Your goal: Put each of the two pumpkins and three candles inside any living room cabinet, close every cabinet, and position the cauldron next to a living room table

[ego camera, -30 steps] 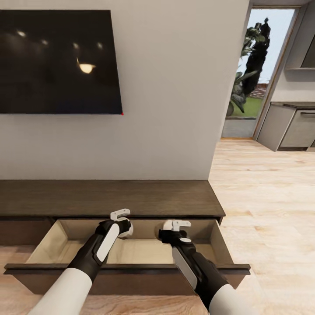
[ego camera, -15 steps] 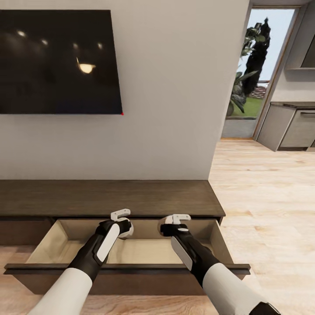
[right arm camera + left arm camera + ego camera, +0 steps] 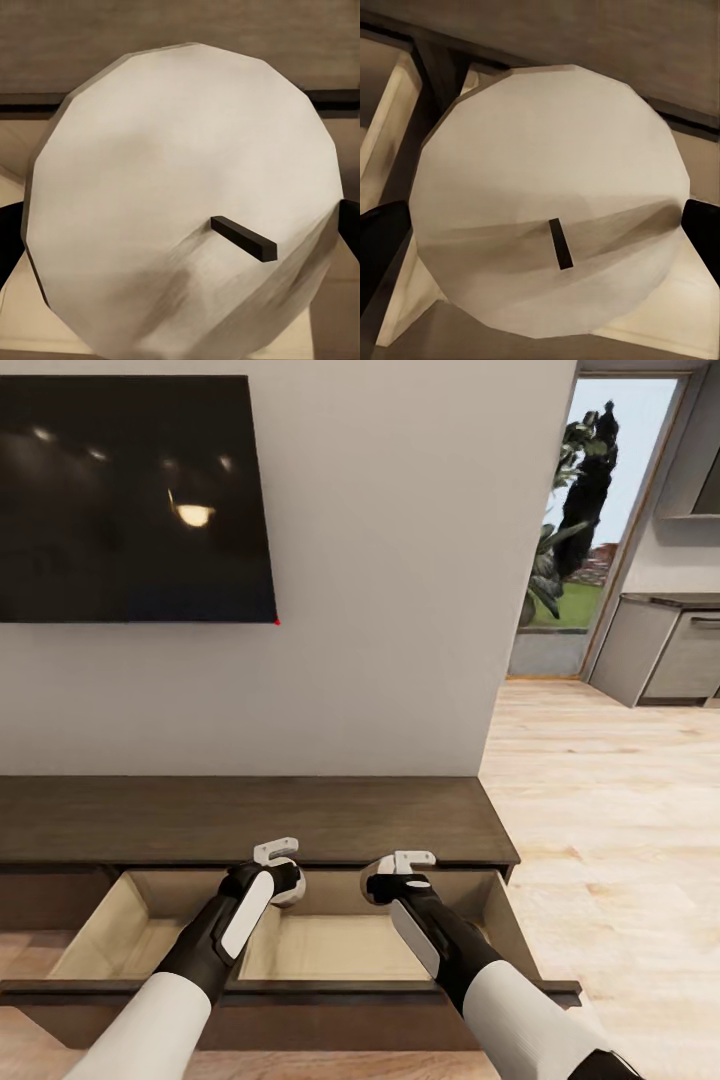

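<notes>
The dark-brown cabinet (image 3: 250, 820) stands against the wall with its wide drawer (image 3: 330, 950) pulled out, pale beige inside. Both my grippers hang over the drawer's back part. My left gripper (image 3: 283, 868) is shut on a pale grey-brown candle (image 3: 293, 887). In the left wrist view that candle (image 3: 547, 187) shows its round top and dark wick between the black fingers (image 3: 379, 251). My right gripper (image 3: 398, 872) is shut on a second candle (image 3: 370, 880). The right wrist view has this candle (image 3: 180, 195) close up, wick tilted.
A large black TV (image 3: 130, 500) hangs on the wall above the cabinet. Light wooden floor (image 3: 620, 810) runs to the right toward a doorway (image 3: 580, 530) with plants outside and grey kitchen units (image 3: 670, 650).
The right arm shifted and its gripper moved slightly higher in the picture. The camera then shifted a little, so the drawer front sits lower in the picture. Both candles stay gripped.
</notes>
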